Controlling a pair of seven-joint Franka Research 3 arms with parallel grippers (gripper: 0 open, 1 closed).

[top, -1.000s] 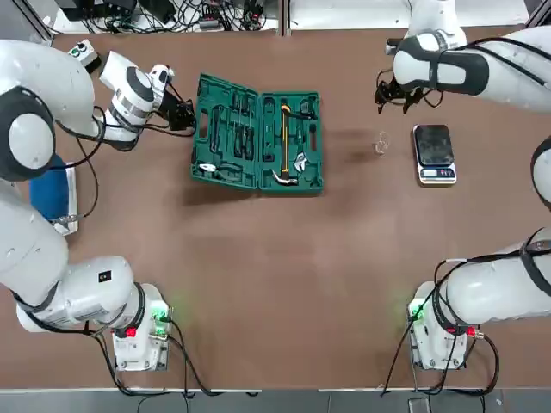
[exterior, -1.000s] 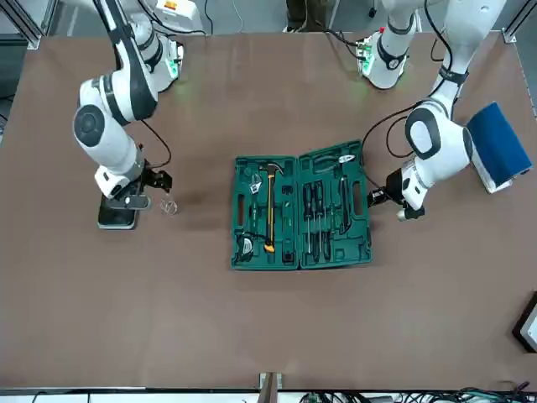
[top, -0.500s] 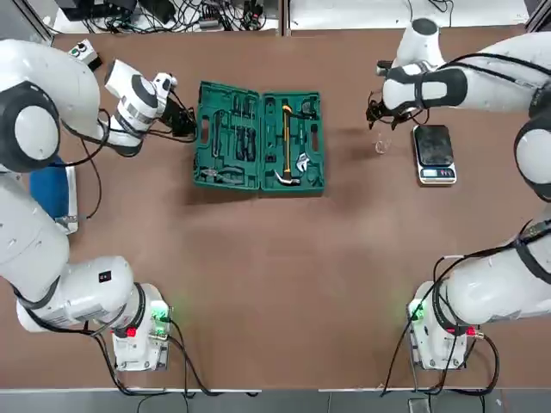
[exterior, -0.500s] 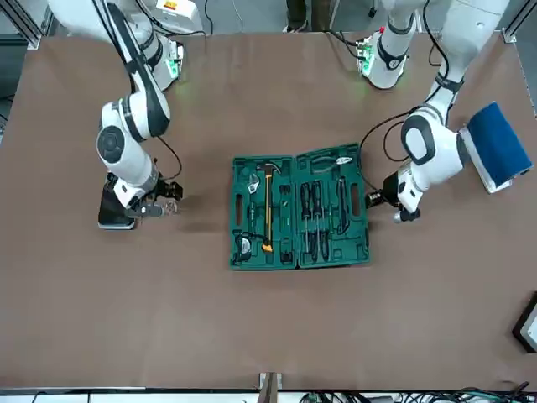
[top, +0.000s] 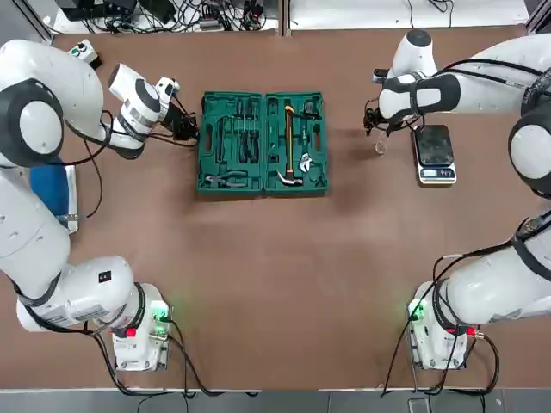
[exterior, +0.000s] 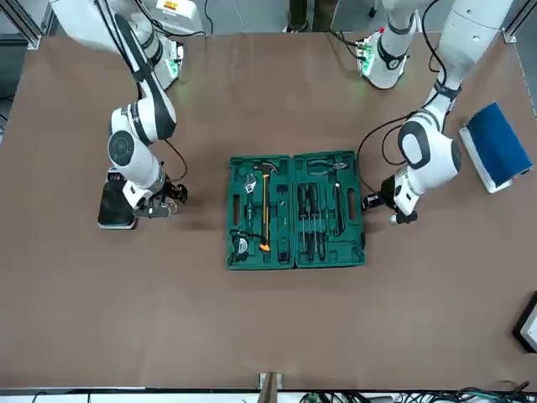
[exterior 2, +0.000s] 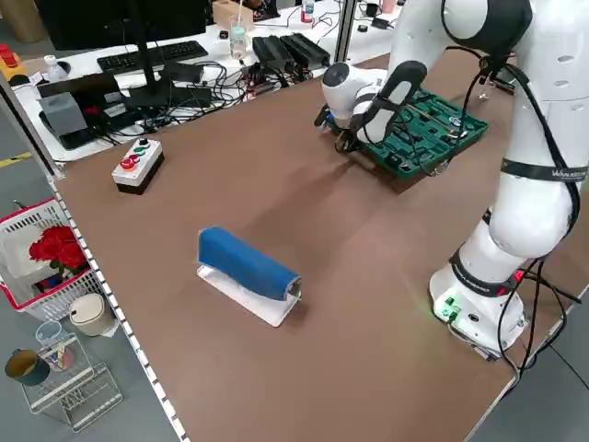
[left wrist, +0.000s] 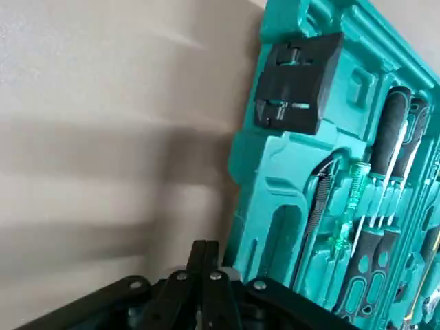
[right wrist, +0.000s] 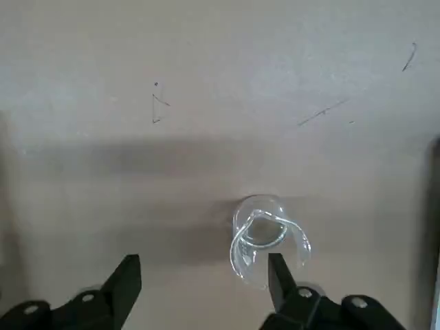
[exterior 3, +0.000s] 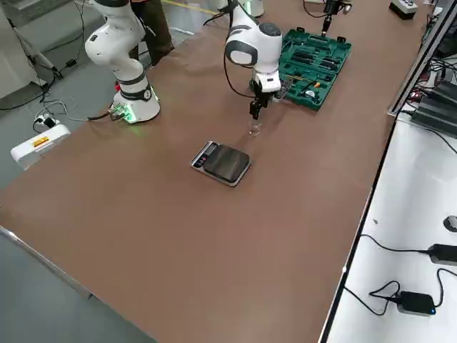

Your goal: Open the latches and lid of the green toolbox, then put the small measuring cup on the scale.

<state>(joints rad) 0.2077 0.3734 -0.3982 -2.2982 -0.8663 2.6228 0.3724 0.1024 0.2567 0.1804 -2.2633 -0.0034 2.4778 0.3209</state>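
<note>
The green toolbox (top: 295, 142) lies wide open, its lid (top: 231, 142) flat on the table with screwdrivers in its slots. A dark latch (left wrist: 299, 82) shows on the lid's outer edge. My left gripper (top: 185, 129) is shut and empty, its tips (left wrist: 203, 265) against that outer edge. The small measuring cup (top: 380, 146) stands upright on the table left of the black scale (top: 433, 153). My right gripper (top: 376, 127) hangs low over the cup, open. In the right wrist view the cup (right wrist: 265, 240) sits just ahead of one finger (right wrist: 278, 275), off centre of the gap.
A blue-and-white object (exterior 2: 248, 267) lies near the table's left edge. A grey button box (exterior 2: 138, 164) stands at the far left corner. Cables and equipment line the far edge.
The lid has swung down flat and the toolbox has squared up, shifting slightly right. My right gripper has come down over the cup, its fingers narrowing a little.
</note>
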